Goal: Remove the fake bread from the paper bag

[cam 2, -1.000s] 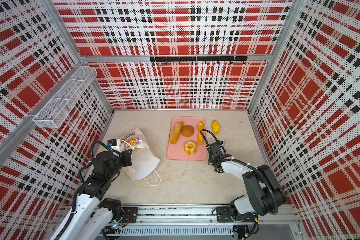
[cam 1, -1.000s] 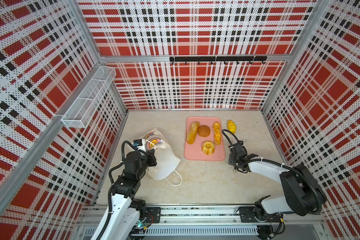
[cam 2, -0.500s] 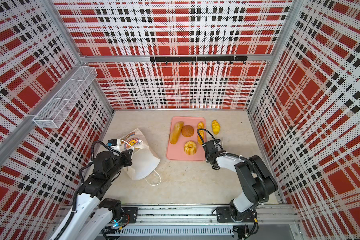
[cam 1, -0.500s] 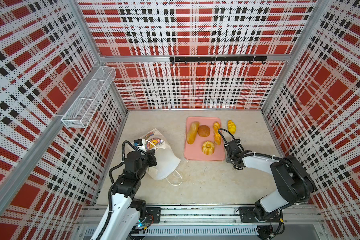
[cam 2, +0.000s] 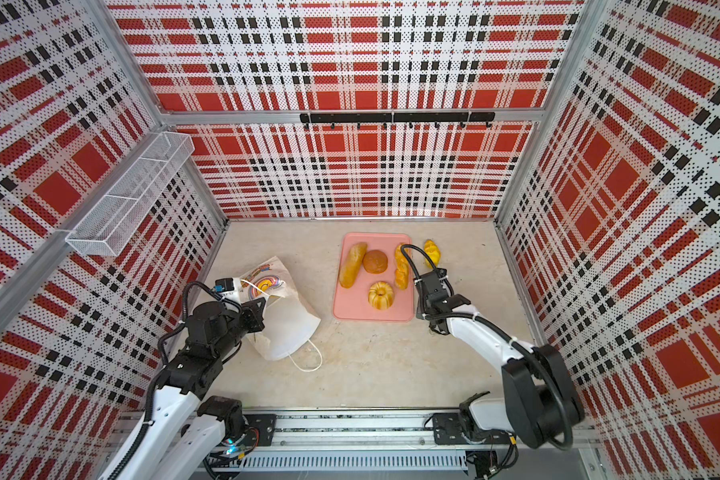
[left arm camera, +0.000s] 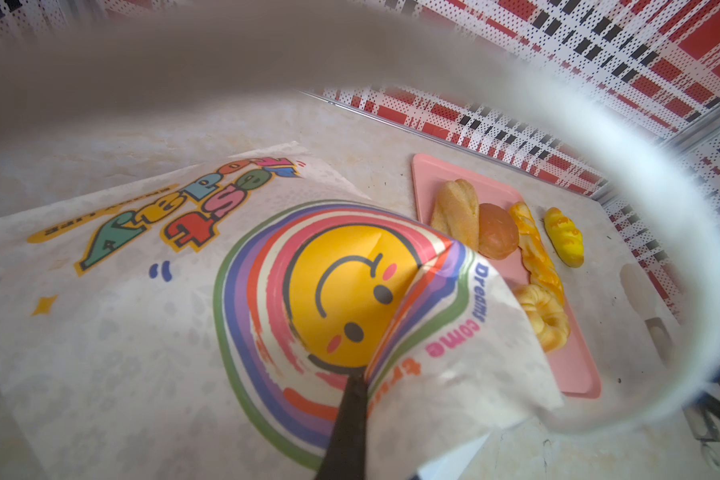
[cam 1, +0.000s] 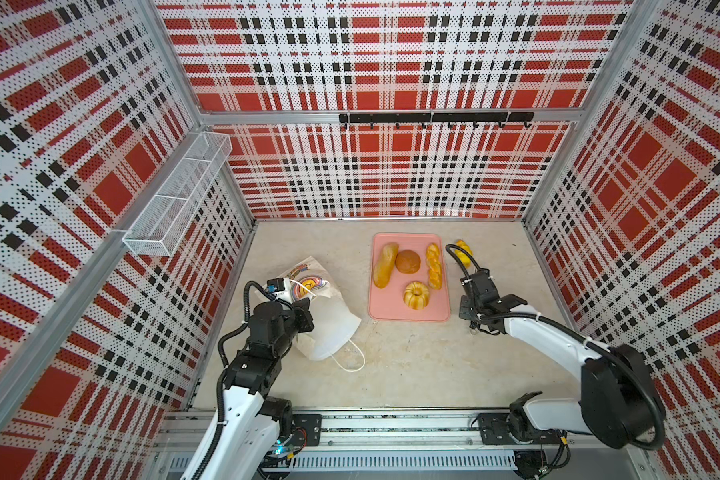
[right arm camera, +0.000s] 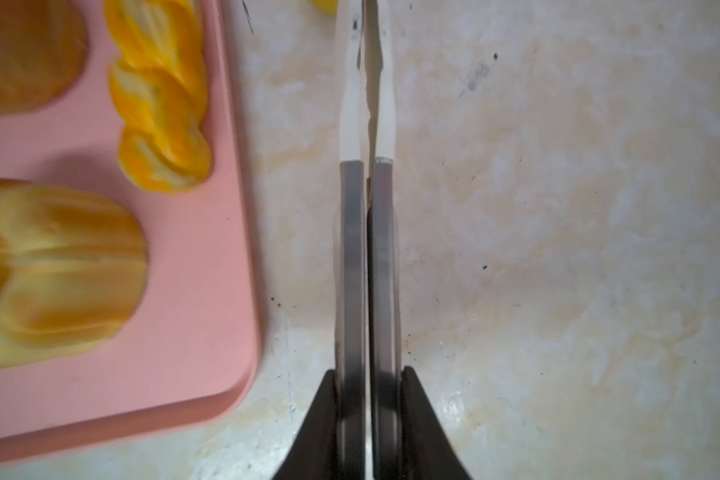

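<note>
The white paper bag (cam 1: 329, 328) with a rainbow print lies on its side at the left. My left gripper (cam 1: 308, 313) is shut on a fold of its paper. One dark finger (left arm camera: 350, 415) shows and the other is under the fold. The bag's inside is hidden. On the pink tray (cam 1: 391, 313) lie a long loaf (cam 1: 385, 266), a round brown bun (cam 1: 408, 262), a braided stick (cam 1: 434, 266) and a ring (cam 1: 416, 295). A small yellow bread (cam 1: 464, 253) rests on the table right of the tray. My right gripper (right arm camera: 364, 25) hovers holding a pair of tongs beside the tray's near right corner.
One white cord handle (cam 1: 352, 361) trails in front of the bag. The other curves close round the left wrist lens (left arm camera: 682, 232). A wire basket (cam 1: 175, 199) hangs on the left wall and a black hook rail (cam 1: 433, 118) on the back wall. Plaid walls close three sides.
My right gripper swung in toward the tray's right edge, then back out to the right, and its jaws drew together. The left arm and the bag have not moved.
</note>
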